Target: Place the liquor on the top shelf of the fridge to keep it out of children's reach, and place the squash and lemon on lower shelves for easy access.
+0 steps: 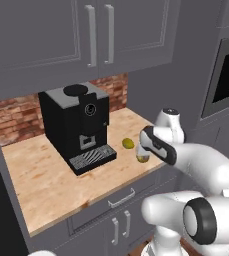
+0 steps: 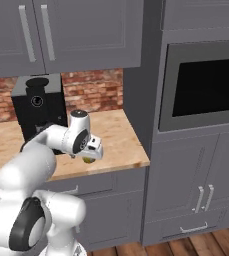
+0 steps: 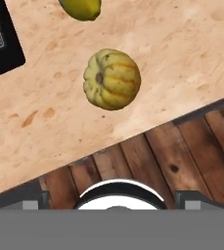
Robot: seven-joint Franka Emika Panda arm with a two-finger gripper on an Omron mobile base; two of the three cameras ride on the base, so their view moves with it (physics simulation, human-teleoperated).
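Squash sat directly under the hand camera, near the counter's front edge. Claw hovered above it, spread wide, holding nothing. One black coffee machine stood far left; one lemon lay just beyond the squash, apart from it.

wooden counter, black coffee machine standing on it, lemon beside it, ribbed squash near counter's front edge
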